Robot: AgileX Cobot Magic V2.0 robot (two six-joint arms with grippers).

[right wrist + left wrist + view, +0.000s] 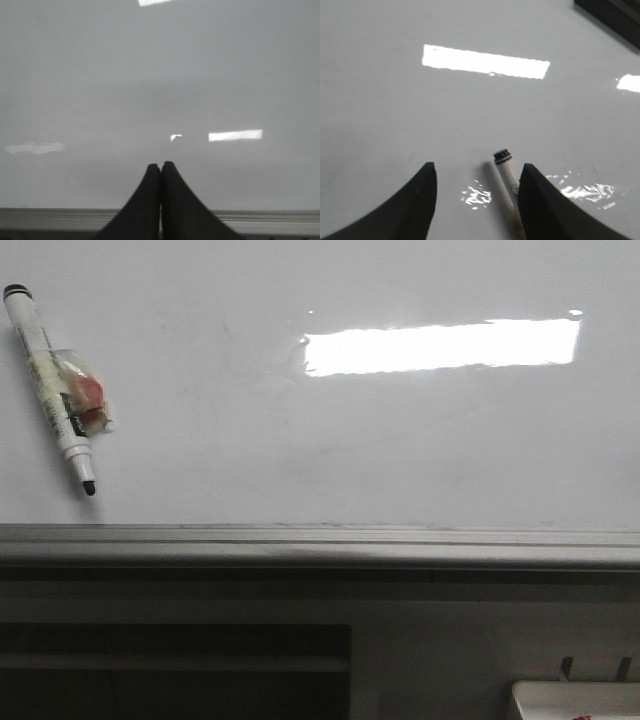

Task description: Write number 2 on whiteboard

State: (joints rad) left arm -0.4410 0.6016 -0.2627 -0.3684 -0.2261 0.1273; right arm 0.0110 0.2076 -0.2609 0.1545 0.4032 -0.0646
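Observation:
The whiteboard (pixel 300 440) fills the front view, glossy white and bare of any drawn line; the number 2 does not show on it. A white marker pen (pixel 50 380) with a black tip lies uncapped at the board's left side, a clear wrap with an orange patch around its middle. In the left wrist view my left gripper (pixel 477 172) stands open over the whiteboard (pixel 420 110), and the marker pen (pixel 506 175) lies on the board beyond the fingertips. My right gripper (pixel 160 167) is shut on nothing above the whiteboard (pixel 150 90). Neither gripper shows in the front view.
A grey metal rail (pixel 320 540) runs along the board's near edge. Below it is a dark shelf unit (pixel 170 660), and a white tray corner (pixel 580 700) sits at the lower right. A dark object (pixel 615 17) edges the left wrist view.

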